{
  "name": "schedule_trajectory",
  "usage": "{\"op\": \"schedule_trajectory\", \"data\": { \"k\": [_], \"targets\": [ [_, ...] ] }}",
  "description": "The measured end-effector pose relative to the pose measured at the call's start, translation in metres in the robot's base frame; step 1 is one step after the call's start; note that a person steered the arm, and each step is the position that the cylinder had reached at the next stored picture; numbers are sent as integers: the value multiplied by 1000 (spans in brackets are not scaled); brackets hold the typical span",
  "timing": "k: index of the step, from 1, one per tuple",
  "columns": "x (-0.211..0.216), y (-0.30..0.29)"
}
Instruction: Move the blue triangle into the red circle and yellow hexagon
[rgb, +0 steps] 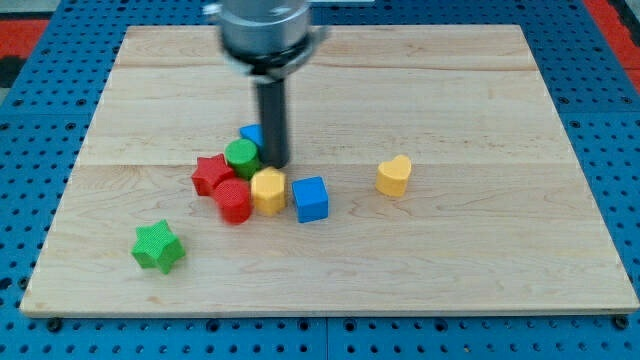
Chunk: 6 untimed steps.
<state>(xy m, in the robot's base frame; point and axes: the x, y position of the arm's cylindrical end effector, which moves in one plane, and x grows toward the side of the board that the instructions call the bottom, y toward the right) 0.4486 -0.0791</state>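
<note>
Camera view | my tip (275, 163) bare, grasping nothing, just right of blue triangle (251, 134) | red circle (233, 200) touching yellow hexagon (268, 190) below

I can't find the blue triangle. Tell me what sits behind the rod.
A blue block peeks out left of the rod, just above the green circle. My tip and the rod cover most of it, so its shape cannot be seen.
</note>
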Motion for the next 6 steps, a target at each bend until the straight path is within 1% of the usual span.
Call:
{"op": "schedule_trajectory", "data": {
  "k": [1, 2, 3, 4, 5, 6],
  "targets": [
    [8, -45],
    [4, 16],
    [-34, 73],
    [-92, 26],
    [-30, -14],
    [24, -51]
  ]
}}
